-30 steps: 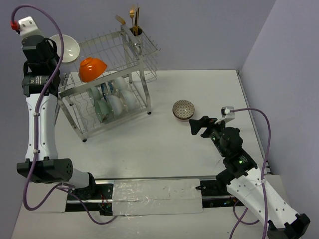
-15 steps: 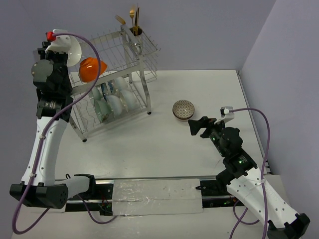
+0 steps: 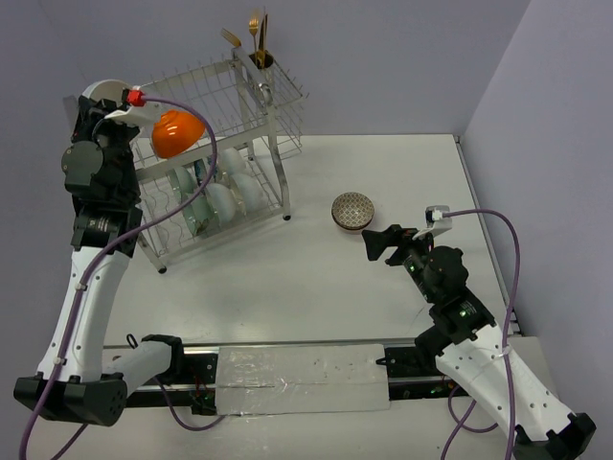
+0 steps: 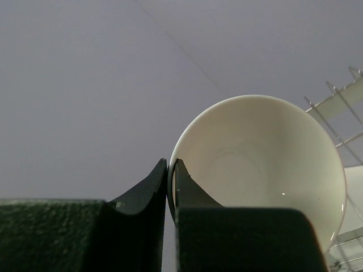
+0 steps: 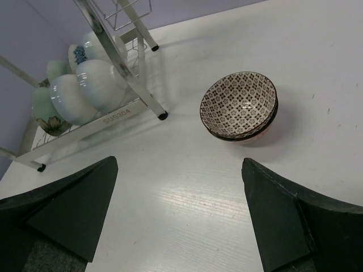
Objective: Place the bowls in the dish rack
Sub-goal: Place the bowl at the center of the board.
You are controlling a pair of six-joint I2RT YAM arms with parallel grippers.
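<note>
low in the top view, the right end effector (image 3: 378, 240) is spread wide open and holds nothing. it hangs well above the table (image 3: 287, 278). the patterned bowl (image 5: 239, 105) sits on the table just past its fingers, up and a bit to the right in the right wrist view. the right arm is by far the nearer one to it. there may be a second bowl tucked under it, but that is hard to tell.

farther back, in the upper left of the top view, stands the dish rack (image 3: 283, 101). pale bowls (image 3: 215, 196) stand on edge in its low shelf and an orange bowl (image 3: 177, 132) lies on its top shelf.

farthest, the left end effector (image 4: 170, 164) is pinching the rim of a white bowl (image 4: 261, 153), with its open side toward the camera. the rack wires peek in at the right edge of the left wrist view, so the rack lies to the right of the bowl. i think the bowl must go that way next. the spot where it would sit is cut off. in the top view the arm hides most of this bowl.
</note>
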